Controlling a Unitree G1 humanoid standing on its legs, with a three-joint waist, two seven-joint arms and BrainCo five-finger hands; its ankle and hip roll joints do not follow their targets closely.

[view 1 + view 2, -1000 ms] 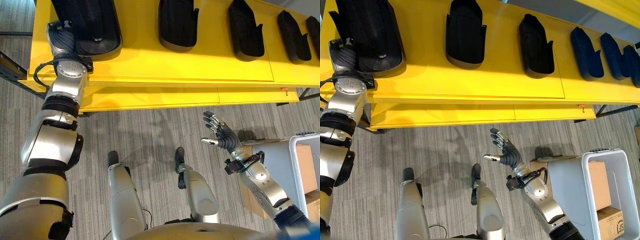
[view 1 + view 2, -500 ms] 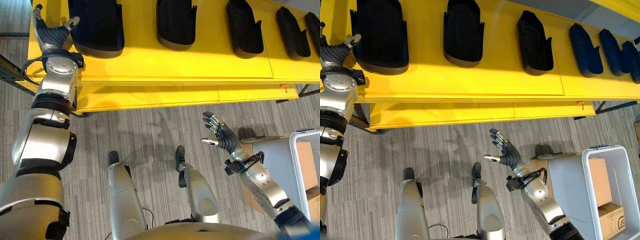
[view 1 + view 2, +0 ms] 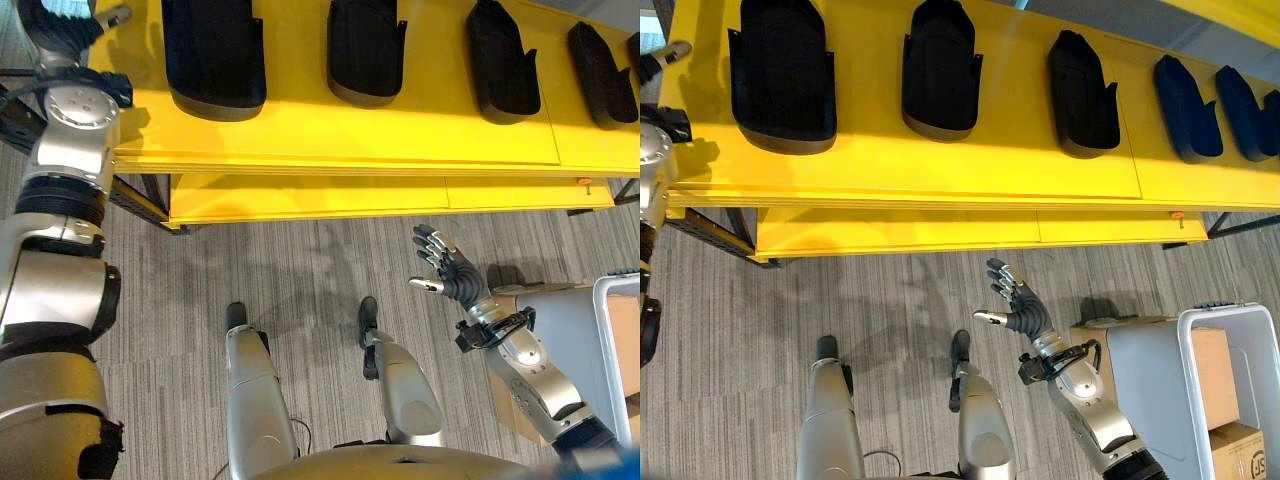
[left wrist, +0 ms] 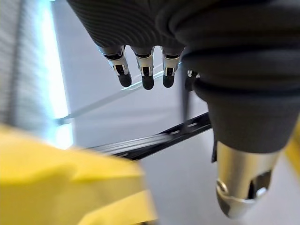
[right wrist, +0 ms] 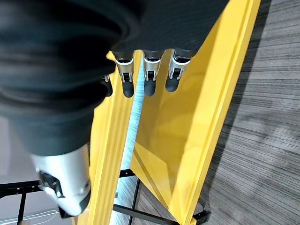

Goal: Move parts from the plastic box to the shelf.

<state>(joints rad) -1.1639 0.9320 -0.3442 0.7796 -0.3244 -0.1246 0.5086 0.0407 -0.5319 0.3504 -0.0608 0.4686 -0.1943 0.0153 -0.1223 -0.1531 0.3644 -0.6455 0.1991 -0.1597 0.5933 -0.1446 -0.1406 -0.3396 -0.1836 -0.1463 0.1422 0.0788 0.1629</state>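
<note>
Black parts sit in a spaced row along the yellow shelf, each in its own spot — the leftmost near the shelf's left end. Left hand beside that end, fingers straight, holding nothing. Right hand low over the floor, fingers spread and empty, just left of the plastic box — idle.

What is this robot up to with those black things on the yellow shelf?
It is setting black parts in place on the yellow shelf; a plastic box on the floor holds cardboard boxes. Several parts lie in a row on the shelf. At this moment neither hand holds anything: the left hand is up by the shelf's left end, and the right hand hangs open above the floor near the box.
</note>
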